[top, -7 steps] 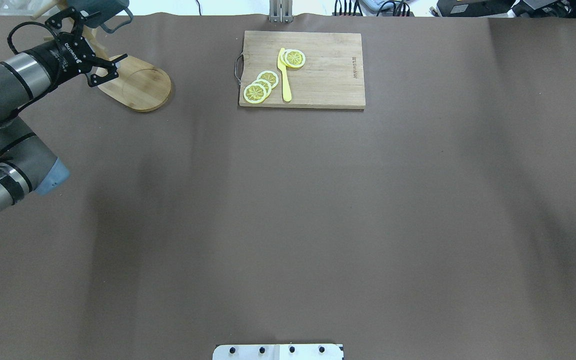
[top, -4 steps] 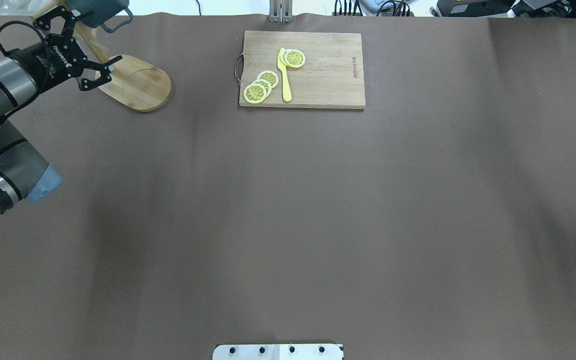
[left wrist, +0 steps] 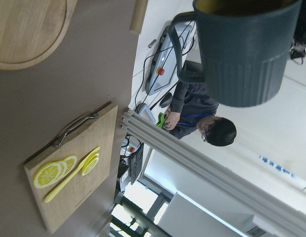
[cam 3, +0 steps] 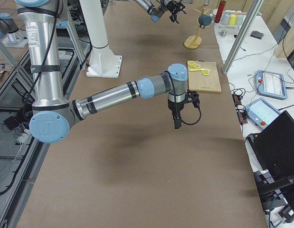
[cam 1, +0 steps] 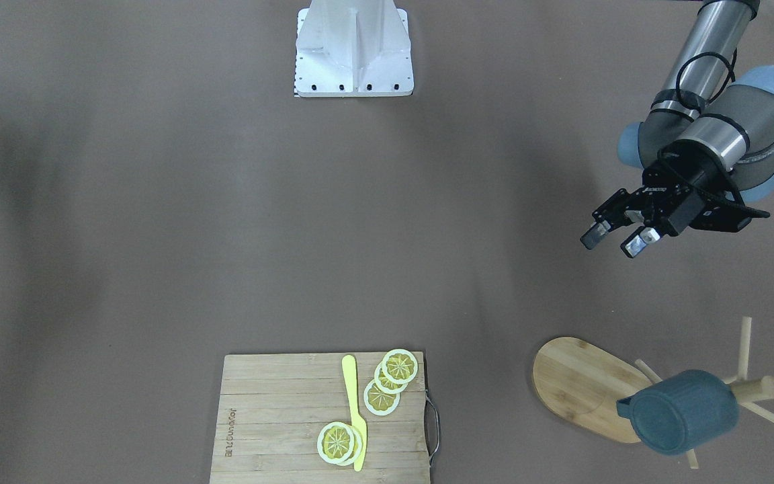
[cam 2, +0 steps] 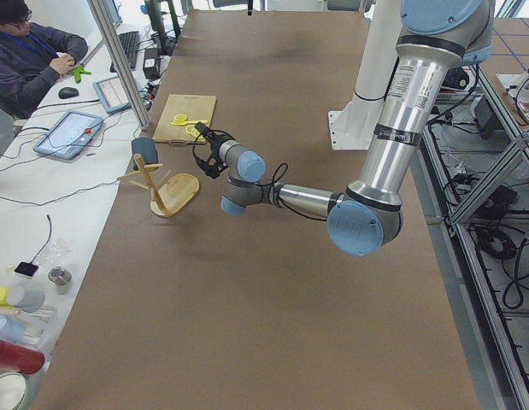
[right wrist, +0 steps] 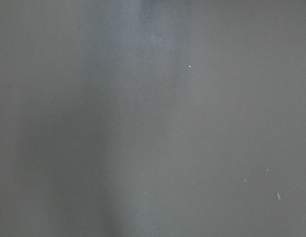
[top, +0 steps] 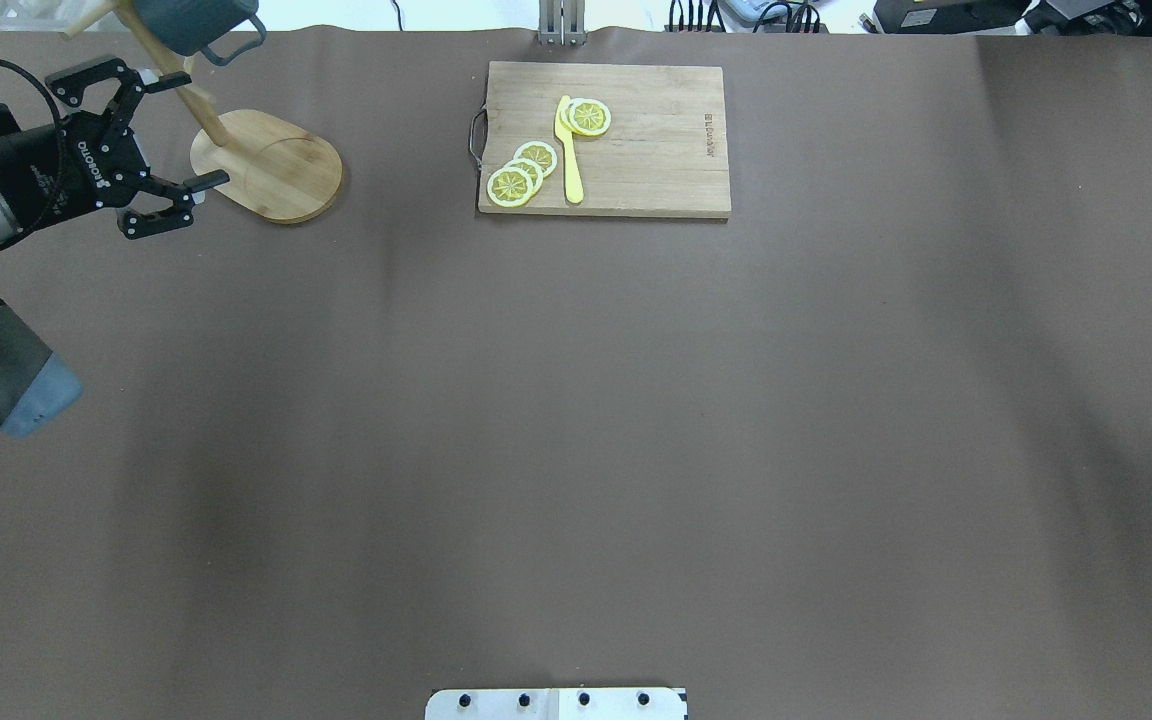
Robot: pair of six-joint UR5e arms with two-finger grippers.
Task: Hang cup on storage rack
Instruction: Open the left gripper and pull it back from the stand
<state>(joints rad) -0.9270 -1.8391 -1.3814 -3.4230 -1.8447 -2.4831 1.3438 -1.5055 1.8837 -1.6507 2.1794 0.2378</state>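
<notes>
The dark slate-blue cup (cam 1: 686, 411) hangs on a peg of the bamboo storage rack (cam 1: 582, 383) at the table's far left corner, as the overhead view shows for both cup (top: 191, 22) and rack (top: 276, 170). The left wrist view shows the cup (left wrist: 246, 54) hanging free with its handle to the left. My left gripper (top: 176, 132) is open and empty, apart from the rack on the robot's side, also seen from the front (cam 1: 612, 242). My right gripper (cam 3: 176, 124) points down over bare table; I cannot tell whether it is open.
A rectangular cutting board (top: 656, 150) with lemon slices (top: 521, 170) and a yellow knife (top: 568, 150) lies at the table's far middle. The robot base (cam 1: 353, 47) stands at the near edge. An operator sits beyond the far edge.
My left gripper has drawn back from the rack toward the robot and to the left, staying open. The cup stays hanging on the peg.
</notes>
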